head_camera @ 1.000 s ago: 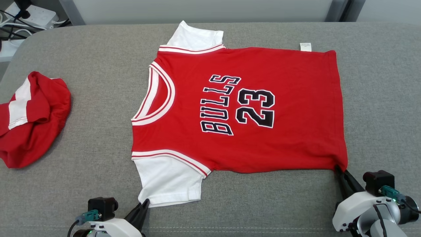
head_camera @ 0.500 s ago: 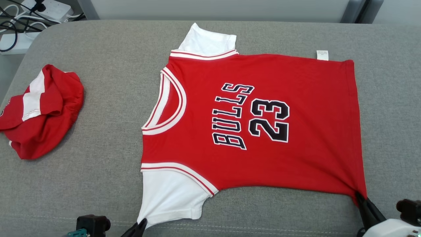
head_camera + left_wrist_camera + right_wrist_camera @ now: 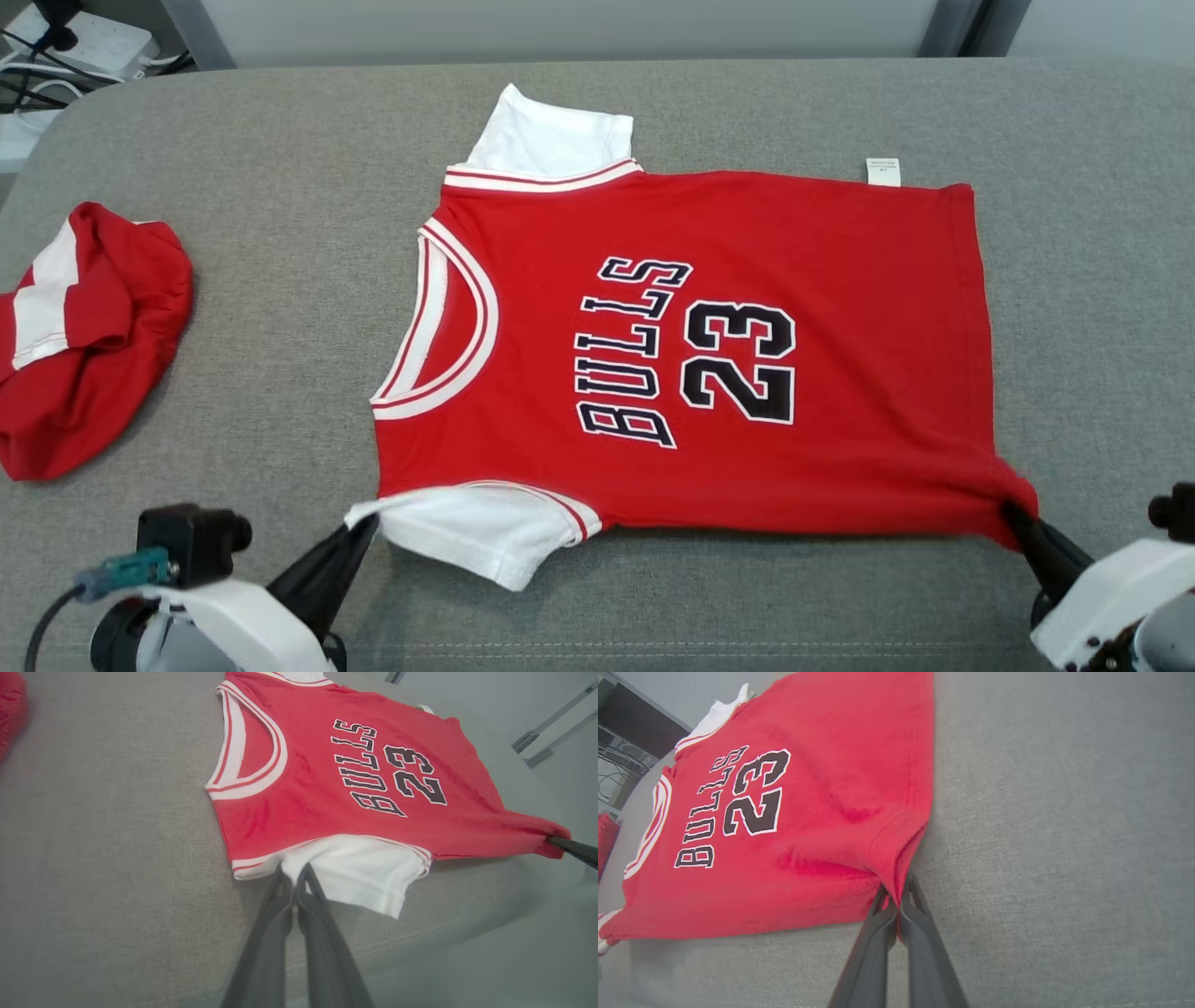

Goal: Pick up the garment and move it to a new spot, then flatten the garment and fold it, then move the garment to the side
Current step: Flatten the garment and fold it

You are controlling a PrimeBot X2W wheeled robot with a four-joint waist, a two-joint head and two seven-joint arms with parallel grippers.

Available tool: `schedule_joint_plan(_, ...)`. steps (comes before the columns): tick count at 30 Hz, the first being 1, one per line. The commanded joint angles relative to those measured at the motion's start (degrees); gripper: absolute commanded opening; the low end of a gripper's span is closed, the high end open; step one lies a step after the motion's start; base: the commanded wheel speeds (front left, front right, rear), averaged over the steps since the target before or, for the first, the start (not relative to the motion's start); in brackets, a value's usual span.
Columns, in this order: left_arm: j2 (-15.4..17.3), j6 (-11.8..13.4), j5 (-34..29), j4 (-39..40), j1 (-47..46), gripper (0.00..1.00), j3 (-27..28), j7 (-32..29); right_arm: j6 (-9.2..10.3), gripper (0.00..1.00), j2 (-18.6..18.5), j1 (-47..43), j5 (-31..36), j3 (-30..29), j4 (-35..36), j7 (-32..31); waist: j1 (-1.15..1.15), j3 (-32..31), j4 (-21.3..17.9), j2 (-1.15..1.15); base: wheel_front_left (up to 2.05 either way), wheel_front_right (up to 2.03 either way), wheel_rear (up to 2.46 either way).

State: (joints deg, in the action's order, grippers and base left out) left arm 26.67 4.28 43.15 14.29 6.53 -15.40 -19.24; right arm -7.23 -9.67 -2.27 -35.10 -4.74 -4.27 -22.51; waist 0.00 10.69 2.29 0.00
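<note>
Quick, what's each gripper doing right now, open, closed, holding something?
Left gripper: closed on the white sleeve of the jersey.
Right gripper: closed on the jersey's bottom corner.

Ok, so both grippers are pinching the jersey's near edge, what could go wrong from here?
The left gripper holds just the tip of the white sleeve, so lifting may raise the sleeve alone, or it may slip free. The right gripper grips a bunched hem corner, and those creases could get folded into the jersey.

Matt cloth jersey (image 3: 859, 308), coarse-woven tabletop (image 3: 271, 308)
</note>
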Motion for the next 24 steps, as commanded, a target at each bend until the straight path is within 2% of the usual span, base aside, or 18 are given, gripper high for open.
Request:
schedule_joint_plan(1, 1.4, -0.69, 0.63, 0.87, -5.2, 0.0, 2.79, -0.36, -0.25, 0.0, -0.95, 3.68, -1.3, 0.64, 1.91, -1.49, 0.0, 0.81, -0.64, 0.0, 0.0, 0.0, 0.0)
schedule_joint_plan(4, 1.51, -1.88, 1.61, -1.31, -10.18, 0.0, 3.12, -1.3, -0.25, 0.0, -0.93, 8.17, -1.52, 0.11, 0.44, -4.09, 0.0, 2.09, -1.15, 0.0, 0.0, 0.0, 0.0)
schedule_joint_plan(7, 1.39, -3.29, 2.48, -4.38, -15.39, 0.0, 3.14, -2.06, -0.25, 0.0, 0.63, 13.14, -3.82, -0.85, -2.37, -6.33, 0.0, 3.61, -1.64, 0.0, 0.0, 0.0, 0.0)
schedule_joint_plan(14, 0.04, -6.67, 4.19, -14.95, -27.23, 0.0, 2.52, -3.02, -0.25, 0.0, 3.11, 26.29, -9.09, -4.06, -13.07, -10.69, 0.0, 7.26, -2.82, 0.0, 0.0, 0.0, 0.0)
schedule_joint_plan(22, -2.05, -10.04, 4.27, -26.82, -36.43, 0.0, 0.75, 0.03, -0.25, 0.0, 2.07, 35.25, -8.87, -2.86, -22.45, -9.91, 0.0, 9.21, -2.55, 0.0, 0.0, 0.0, 0.0)
schedule_joint_plan(23, -2.25, -10.33, 4.2, -28.02, -37.24, 0.0, 0.5, 0.72, -0.25, 0.41, 2.0, 35.79, -9.11, -2.62, -22.96, -9.39, 0.0, 9.33, -2.46, 0.0, 0.0, 0.0, 0.0)
schedule_joint_plan(24, -2.53, -10.57, 4.34, -29.16, -37.91, 0.05, 0.38, 1.46, -0.25, 1.0, 2.02, 36.21, -9.58, -2.45, -23.36, -8.86, 0.0, 9.44, -2.39, 0.0, 0.0, 0.0, 0.0)
